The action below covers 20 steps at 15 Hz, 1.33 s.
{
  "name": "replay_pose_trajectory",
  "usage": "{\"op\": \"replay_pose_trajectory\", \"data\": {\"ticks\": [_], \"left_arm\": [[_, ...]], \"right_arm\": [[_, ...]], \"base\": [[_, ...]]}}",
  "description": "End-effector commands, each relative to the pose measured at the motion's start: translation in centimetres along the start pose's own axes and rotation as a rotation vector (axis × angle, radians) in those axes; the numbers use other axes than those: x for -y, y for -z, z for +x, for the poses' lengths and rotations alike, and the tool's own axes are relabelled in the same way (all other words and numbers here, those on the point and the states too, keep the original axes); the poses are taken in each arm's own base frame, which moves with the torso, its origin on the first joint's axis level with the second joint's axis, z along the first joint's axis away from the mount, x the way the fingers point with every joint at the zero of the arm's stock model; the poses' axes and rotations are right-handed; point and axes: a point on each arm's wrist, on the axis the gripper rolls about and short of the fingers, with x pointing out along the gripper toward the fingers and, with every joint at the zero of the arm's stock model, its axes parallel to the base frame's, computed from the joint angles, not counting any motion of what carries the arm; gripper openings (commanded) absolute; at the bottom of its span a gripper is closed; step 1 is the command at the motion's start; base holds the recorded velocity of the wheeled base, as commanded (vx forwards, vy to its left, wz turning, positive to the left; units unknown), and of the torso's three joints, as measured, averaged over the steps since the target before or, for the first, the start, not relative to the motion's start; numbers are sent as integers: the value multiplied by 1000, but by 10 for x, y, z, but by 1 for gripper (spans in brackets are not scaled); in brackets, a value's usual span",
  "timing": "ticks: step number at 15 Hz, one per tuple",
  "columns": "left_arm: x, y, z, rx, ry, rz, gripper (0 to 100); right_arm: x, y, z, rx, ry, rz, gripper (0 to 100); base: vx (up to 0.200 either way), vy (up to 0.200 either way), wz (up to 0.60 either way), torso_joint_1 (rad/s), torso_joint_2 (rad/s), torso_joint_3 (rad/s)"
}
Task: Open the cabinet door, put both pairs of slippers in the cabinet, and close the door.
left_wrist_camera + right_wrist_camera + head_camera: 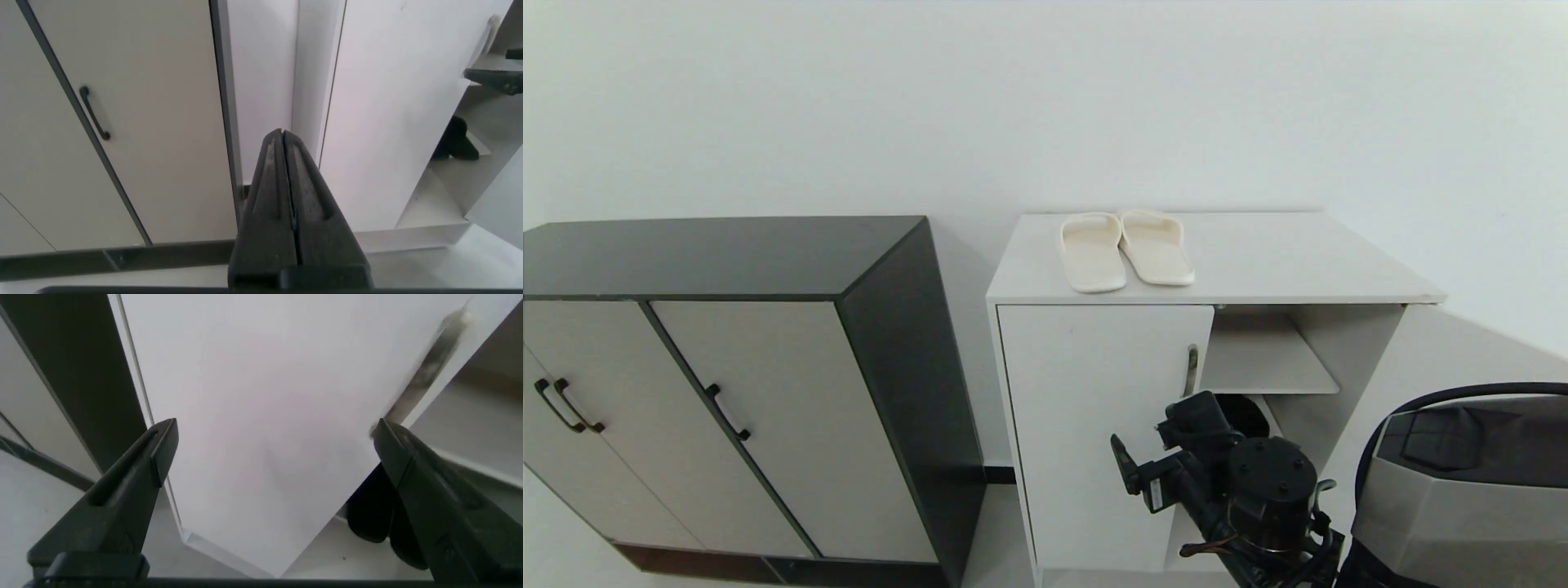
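Observation:
A pair of cream slippers (1125, 249) lies on top of the white cabinet (1282, 261). The cabinet's left door (1094, 425) is closed, with its handle (1192, 370) at the inner edge. The right half stands open, showing a shelf (1266, 359). A dark slipper (1252, 411) lies below that shelf, partly hidden by my arm. My right gripper (1156, 441) is open just in front of the closed door (270, 392), near its handle (429, 363), with the dark slipper (372, 510) behind. My left gripper (283, 163) is shut and empty, low between the two cabinets.
A black cabinet (898, 367) with pale doors (147, 122) and black handles stands left of the white one, a narrow gap between them. A plain white wall is behind both. The white cabinet's top right of the cream slippers is bare.

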Motion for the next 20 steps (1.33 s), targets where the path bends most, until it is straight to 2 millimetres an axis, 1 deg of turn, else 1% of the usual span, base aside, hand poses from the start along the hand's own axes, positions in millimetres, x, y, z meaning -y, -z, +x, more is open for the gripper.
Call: {"op": "replay_pose_trajectory", "data": {"ticks": [1, 8, 13, 14, 15, 16, 18, 20], "left_arm": [[0, 0, 0, -1, 0, 0, 0], [0, 0, 0, -1, 0, 0, 0], [0, 0, 0, -1, 0, 0, 0], [0, 0, 0, -1, 0, 0, 0], [0, 0, 0, -1, 0, 0, 0], [0, 0, 0, -1, 0, 0, 0], [0, 0, 0, -1, 0, 2, 0], [0, 0, 0, -1, 0, 2, 0]], "right_arm": [[0, 0, 0, -1, 0, -1, 100], [0, 2, 0, -5, 0, -1, 100], [-3, 7, 1, -17, -35, -29, 100], [-3, -2, 3, 17, -32, -18, 100], [-6, -19, 9, 48, -30, -3, 100], [-5, -35, 11, 24, -29, -7, 100], [-4, -82, 11, -33, -30, 62, 100], [-5, -116, 17, -95, 45, 133, 100]], "base": [[0, 0, 0, 227, -530, -320], [0, 0, 0, 229, -535, -309], [0, 0, 0, 47, -102, -59], [0, 0, 0, 0, 0, 0], [0, 0, 0, 0, 0, 0], [0, 0, 0, 0, 0, 0], [0, 0, 0, 0, 0, 0], [0, 0, 0, 0, 0, 0]]}}
